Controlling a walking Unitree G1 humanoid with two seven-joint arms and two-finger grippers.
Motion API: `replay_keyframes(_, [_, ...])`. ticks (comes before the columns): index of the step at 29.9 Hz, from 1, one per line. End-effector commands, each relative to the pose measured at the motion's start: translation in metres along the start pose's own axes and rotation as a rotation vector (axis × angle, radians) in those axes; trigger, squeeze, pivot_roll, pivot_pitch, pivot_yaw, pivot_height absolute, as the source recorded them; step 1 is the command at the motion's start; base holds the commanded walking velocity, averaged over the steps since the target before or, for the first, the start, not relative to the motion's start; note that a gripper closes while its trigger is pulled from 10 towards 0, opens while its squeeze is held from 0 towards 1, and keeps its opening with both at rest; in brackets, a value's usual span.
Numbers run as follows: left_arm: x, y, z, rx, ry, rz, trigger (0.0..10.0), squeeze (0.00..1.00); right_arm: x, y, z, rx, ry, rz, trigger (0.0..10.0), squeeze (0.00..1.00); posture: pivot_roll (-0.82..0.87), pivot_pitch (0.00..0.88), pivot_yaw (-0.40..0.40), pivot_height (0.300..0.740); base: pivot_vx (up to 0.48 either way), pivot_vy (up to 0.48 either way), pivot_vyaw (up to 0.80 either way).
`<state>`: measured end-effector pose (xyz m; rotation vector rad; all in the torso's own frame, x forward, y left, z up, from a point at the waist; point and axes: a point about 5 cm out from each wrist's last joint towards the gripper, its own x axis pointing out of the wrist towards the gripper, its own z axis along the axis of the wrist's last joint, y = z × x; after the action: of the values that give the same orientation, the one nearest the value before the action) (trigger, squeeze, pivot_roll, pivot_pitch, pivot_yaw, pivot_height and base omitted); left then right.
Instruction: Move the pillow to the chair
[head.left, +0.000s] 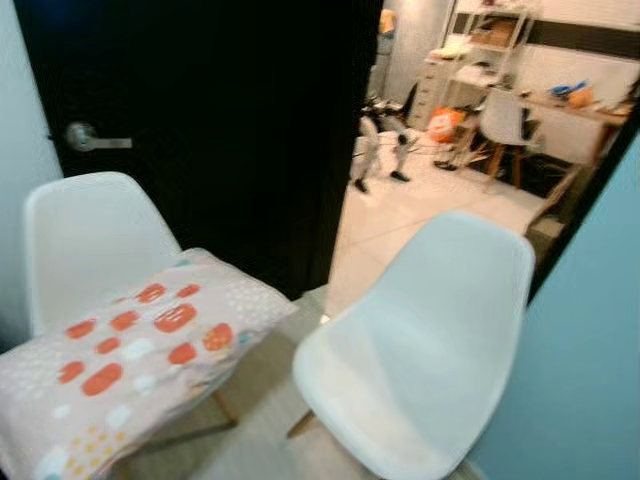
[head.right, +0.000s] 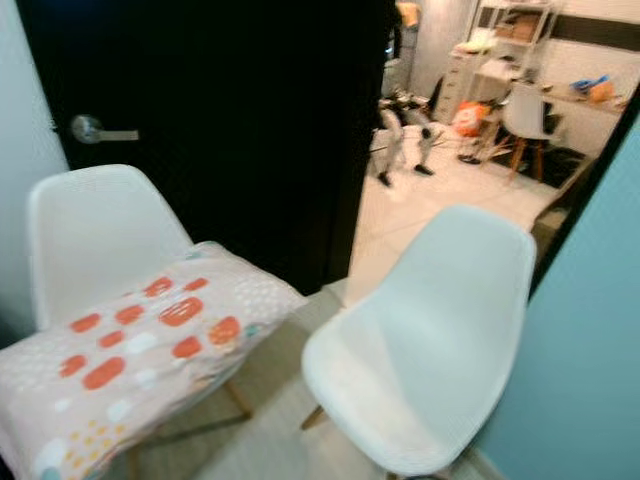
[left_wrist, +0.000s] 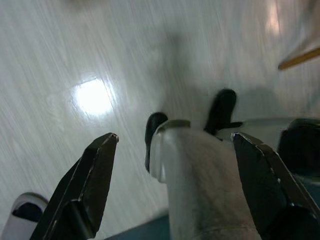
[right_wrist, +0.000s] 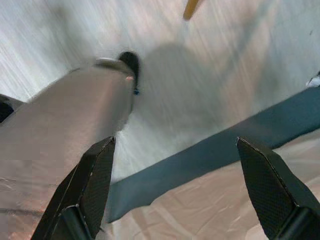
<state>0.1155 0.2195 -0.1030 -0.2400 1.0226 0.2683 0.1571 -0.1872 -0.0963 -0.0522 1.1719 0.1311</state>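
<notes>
A beige pillow (head.left: 140, 350) with orange and white patches lies across the seat of the white chair (head.left: 85, 235) on the left, overhanging its front edge. A second white chair (head.left: 420, 340) stands empty to the right of it, close by. My left gripper (left_wrist: 175, 136) hangs open over the pale floor beside my silver leg (left_wrist: 200, 185). My right gripper (right_wrist: 176, 142) also hangs open, with nothing between its fingers, above the floor and a dark teal strip.
A black door (head.left: 220, 120) with a silver handle (head.left: 85, 138) stands behind the chairs. A teal wall (head.left: 590, 350) closes the right side. Through the doorway lies a tiled room with a desk, shelves and another chair (head.left: 500, 120).
</notes>
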Motion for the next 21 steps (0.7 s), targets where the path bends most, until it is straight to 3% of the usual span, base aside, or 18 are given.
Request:
replay_keyframes(1, [0.0,0.001,-0.003,0.027,0.02,0.009,10.0,0.0,-0.001,-0.002,-0.005,-0.026,0.025,-0.009,10.0,0.0,0.06,0.052,-0.082,0.74,0.0,0.0,-0.77])
replay_keyframes(4, [0.0,-0.001,-0.003,0.086,0.027,0.013,10.0,0.0,-0.001,-0.002,-0.011,-0.054,0.048,-0.014,10.0,0.0,0.06,0.047,-0.081,0.74,0.0,0.0,-0.77])
replay_keyframes(21, [0.003,-0.015,-0.001,0.109,0.03,-0.022,10.0,0.0,0.0,0.001,-0.015,-0.087,0.068,-0.012,10.0,0.0,0.07,0.041,-0.086,0.74,0.0,0.0,-0.77])
